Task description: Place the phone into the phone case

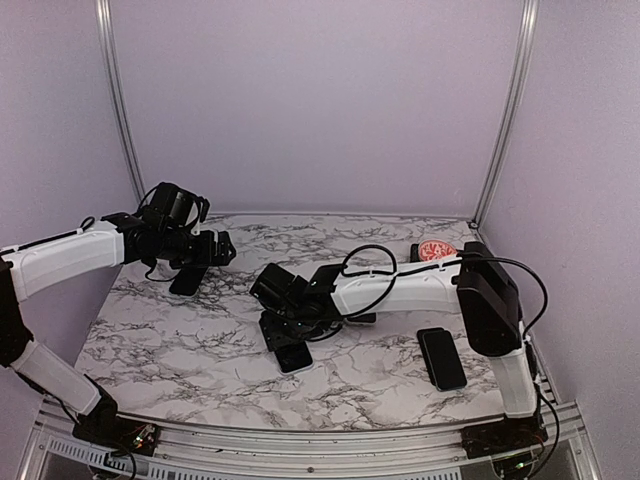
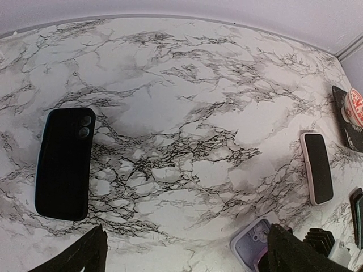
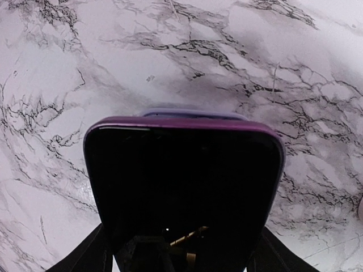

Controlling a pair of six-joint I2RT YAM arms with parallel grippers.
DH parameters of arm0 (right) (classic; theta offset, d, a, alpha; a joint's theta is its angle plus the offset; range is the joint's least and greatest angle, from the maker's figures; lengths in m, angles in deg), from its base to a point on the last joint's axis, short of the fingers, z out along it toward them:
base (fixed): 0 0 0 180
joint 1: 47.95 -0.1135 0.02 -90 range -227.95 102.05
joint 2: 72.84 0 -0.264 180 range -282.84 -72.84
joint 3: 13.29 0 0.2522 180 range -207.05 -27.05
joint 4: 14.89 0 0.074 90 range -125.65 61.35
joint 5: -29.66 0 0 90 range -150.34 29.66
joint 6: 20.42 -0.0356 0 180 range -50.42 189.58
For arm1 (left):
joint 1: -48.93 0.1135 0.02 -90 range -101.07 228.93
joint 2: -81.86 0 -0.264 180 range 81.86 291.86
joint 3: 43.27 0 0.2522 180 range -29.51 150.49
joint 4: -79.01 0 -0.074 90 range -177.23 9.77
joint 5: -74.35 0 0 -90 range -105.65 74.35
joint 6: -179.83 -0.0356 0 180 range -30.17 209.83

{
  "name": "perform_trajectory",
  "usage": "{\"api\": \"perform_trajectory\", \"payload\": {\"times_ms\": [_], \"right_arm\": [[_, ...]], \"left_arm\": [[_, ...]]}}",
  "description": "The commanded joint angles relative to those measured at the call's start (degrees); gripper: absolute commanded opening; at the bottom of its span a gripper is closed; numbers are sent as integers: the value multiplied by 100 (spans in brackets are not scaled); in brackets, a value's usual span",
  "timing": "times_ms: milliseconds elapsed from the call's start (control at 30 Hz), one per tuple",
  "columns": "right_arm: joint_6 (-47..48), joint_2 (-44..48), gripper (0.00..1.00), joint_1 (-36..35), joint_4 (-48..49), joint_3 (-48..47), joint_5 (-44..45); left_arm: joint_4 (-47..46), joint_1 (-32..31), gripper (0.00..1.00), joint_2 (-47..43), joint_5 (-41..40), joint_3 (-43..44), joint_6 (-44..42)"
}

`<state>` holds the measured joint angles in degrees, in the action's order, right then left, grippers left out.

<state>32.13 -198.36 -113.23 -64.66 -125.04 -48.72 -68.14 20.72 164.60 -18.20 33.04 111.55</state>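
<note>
Two robot arms work over a marble table (image 1: 180,350).

The right claw (image 3: 181,249) reaches far across toward the left. Its two fingers (image 3: 95,252) are closed against the sides of the phone (image 3: 184,181), which has a dark screen and a purple rim and fills the space between them. Just past the phone's far edge, beyond the fingertips, a thin pale lilac strip of the phone case (image 3: 193,113) shows against the marble. The phone covers the rest of it, so I cannot tell whether the phone is seated in the case or only resting over it. From overhead, the phone is held at a tilt, just on the near side of this claw.

The left claw (image 2: 186,238) hangs above the far left part of the table. Its fingers (image 2: 85,255) are spread wide, with only bare marble between them. A black handset (image 2: 63,164) lies with its camera side up, just off the left fingertip and apart from it. Well off to this claw's right lie a white-rimmed phone (image 2: 316,168) and a red and white round thing (image 2: 356,107). Another dark phone (image 1: 442,358) lies near the right arm's base, well to the right of the right claw.
</note>
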Motion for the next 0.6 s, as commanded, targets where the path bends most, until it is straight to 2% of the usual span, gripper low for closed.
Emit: {"api": "perform_trajectory", "payload": {"times_ms": [0,200,367,567], "right_arm": [[62,-352,38,-88,-636,-221,-234],[20,-232,63,-82,-512,-53,-197],[35,-246,98,-82,-518,-68,-213],[44,-236,99,-73,-549,-40,-299]], "left_arm": [[-138,48,99,37,36,-58,-20],[-137,61,99,57,83,-58,-18],[-142,77,99,55,131,-58,-17],[-143,79,99,70,174,-58,-18]]}}
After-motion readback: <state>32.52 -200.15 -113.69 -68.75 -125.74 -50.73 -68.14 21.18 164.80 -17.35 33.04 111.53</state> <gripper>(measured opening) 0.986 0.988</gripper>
